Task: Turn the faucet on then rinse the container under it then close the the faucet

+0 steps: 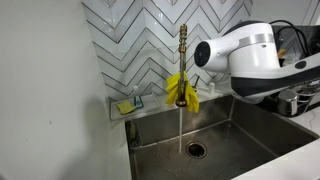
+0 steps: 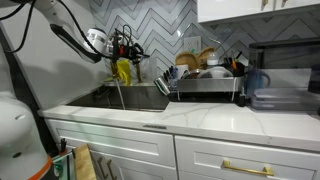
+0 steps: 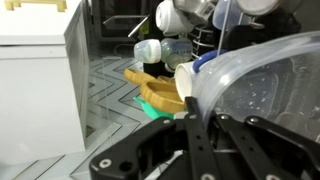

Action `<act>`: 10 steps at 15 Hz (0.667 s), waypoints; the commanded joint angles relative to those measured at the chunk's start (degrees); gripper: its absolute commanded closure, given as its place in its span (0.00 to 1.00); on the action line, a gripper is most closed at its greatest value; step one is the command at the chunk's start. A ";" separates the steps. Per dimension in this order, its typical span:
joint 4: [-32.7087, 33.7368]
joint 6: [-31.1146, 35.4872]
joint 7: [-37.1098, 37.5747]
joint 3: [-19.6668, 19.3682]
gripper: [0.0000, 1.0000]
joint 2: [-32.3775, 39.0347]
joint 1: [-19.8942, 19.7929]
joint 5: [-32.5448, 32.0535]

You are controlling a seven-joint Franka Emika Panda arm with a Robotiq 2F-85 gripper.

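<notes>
Gripper (image 3: 190,122): jaws pressed together, pinching the rim of the container (image 3: 262,90), a clear tub spreading toward 2 o'clock from the fingertips in the wrist view, apparently empty save droplets. Faucet (image 1: 182,45): upright stem draped with yellow rubber gloves, its water stream (image 1: 180,125) falling to 6 o'clock into the sink (image 1: 240,135). It stands at 9 o'clock from the arm (image 1: 245,55), so the tub probably travels that way. Dish rack (image 2: 205,88): stacked with dishes.

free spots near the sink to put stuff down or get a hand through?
Free: the sink floor left of the drain, beside the stream from the faucet; the counter strip in front of the dish rack. Crowded: the rack itself, full of dishes; the side of the basin under the robot arm.
</notes>
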 commanded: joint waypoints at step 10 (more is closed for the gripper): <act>-0.64 4.96 -4.37 -5.94 0.99 -6.51 -5.66 37.35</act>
